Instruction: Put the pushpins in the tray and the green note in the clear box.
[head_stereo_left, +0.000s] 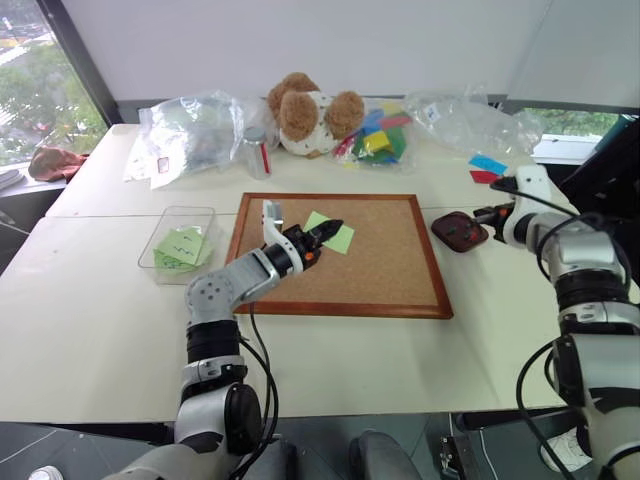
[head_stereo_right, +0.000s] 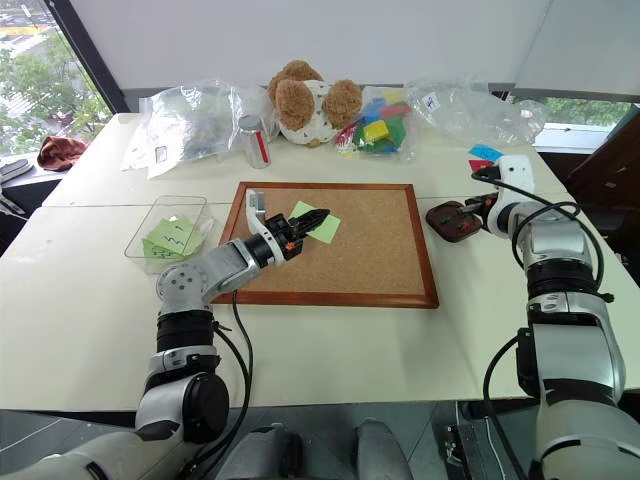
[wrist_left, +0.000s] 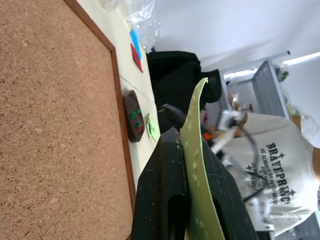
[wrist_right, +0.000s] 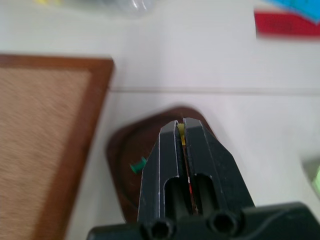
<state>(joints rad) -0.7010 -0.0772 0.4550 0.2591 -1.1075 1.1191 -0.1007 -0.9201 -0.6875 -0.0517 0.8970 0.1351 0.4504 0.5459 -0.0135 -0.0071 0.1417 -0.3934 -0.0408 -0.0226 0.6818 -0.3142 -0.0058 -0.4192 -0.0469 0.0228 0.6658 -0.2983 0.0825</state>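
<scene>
Where legible, "BRAVEPRINC" across person's white shirt.

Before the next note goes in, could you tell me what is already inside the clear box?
The clear box holds light green notes with dark scribbles, loosely stacked. How many there are, and anything beneath them, is hidden by the top sheets.

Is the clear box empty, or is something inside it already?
Not empty: green notes already lie inside the clear box, beside the corkboard.
</scene>
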